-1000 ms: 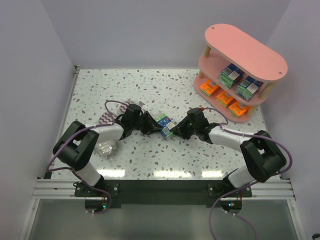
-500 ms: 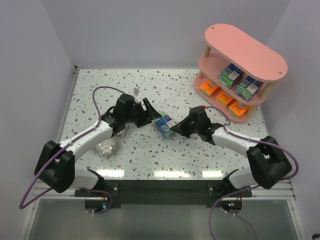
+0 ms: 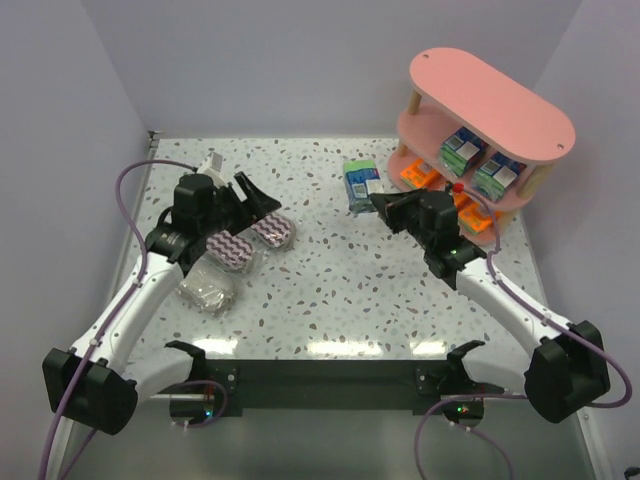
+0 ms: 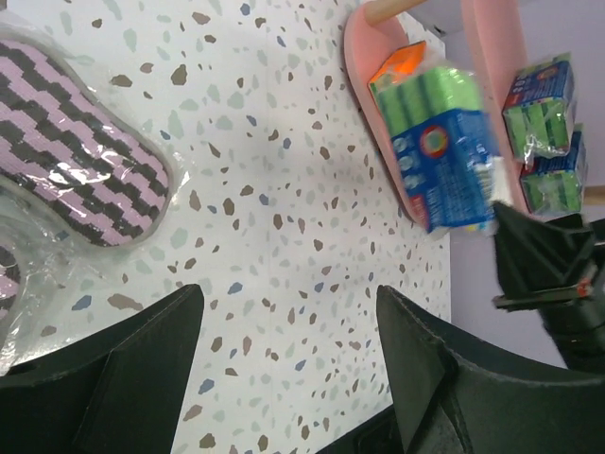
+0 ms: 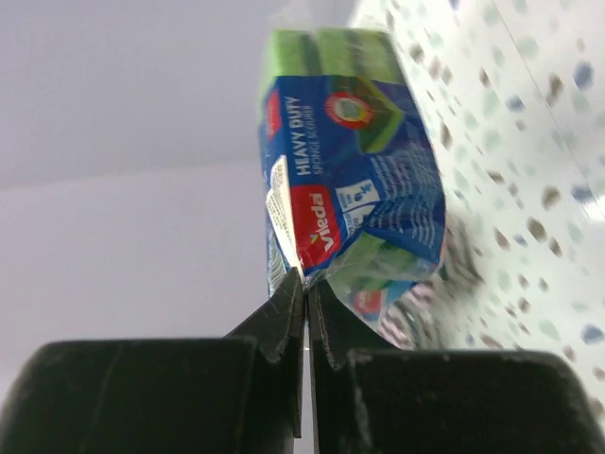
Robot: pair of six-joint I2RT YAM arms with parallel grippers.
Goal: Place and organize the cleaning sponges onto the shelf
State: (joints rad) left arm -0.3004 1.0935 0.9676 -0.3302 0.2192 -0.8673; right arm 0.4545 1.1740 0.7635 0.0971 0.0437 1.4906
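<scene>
My right gripper (image 3: 380, 201) is shut on the wrap edge of a green-and-blue sponge pack (image 3: 361, 184), which hangs above the table just left of the pink shelf (image 3: 490, 92). From the right wrist, the pack (image 5: 352, 170) hangs from the pinched fingertips of this gripper (image 5: 307, 280). Two green-and-blue packs (image 3: 462, 151) stand on the middle tier and three orange ones (image 3: 452, 197) on the bottom. My left gripper (image 3: 262, 195) is open and empty at the left, over two purple zigzag sponges (image 3: 232, 247). Its wrist view shows the left gripper (image 4: 288, 303) above the table, with a zigzag sponge at the left edge.
A greyish wrapped sponge (image 3: 207, 290) lies at the near left by the zigzag ones. Pale walls close the table on three sides. The shelf stands in the far right corner, and its top board holds nothing.
The right gripper closed on the green-and-blue pack and carried it from mid-table up towards the shelf. The left gripper let go of it, opened wide and drew back to the left.
</scene>
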